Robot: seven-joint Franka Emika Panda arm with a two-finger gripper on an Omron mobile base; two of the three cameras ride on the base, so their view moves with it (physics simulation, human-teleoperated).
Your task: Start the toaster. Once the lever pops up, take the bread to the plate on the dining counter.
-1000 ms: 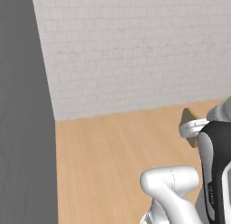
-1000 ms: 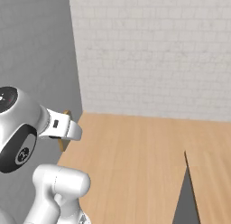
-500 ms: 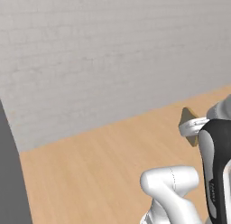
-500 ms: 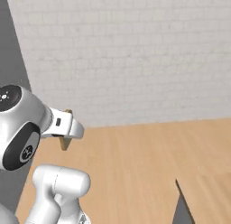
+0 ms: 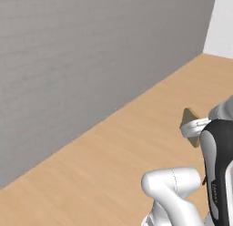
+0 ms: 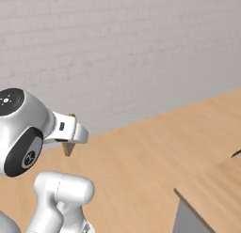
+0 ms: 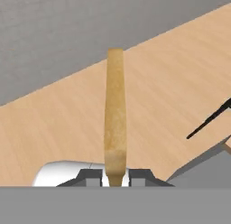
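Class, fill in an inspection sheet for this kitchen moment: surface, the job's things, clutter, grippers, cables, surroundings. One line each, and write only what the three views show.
Surface: light-wood floor; corner of a wood-topped counter at lower right of the right base view.
Job's things: bread held edge-on, carried above the floor; toaster and plate: nothing seen.
Clutter: a thin black stick-like object at the right of the hand view.
Grippers: gripper shut on the bread, one finger on each face of the slice.
Cables: nothing seen.
Surroundings: pale grey brick-textured wall; lighter white wall section at upper right of the left base view.
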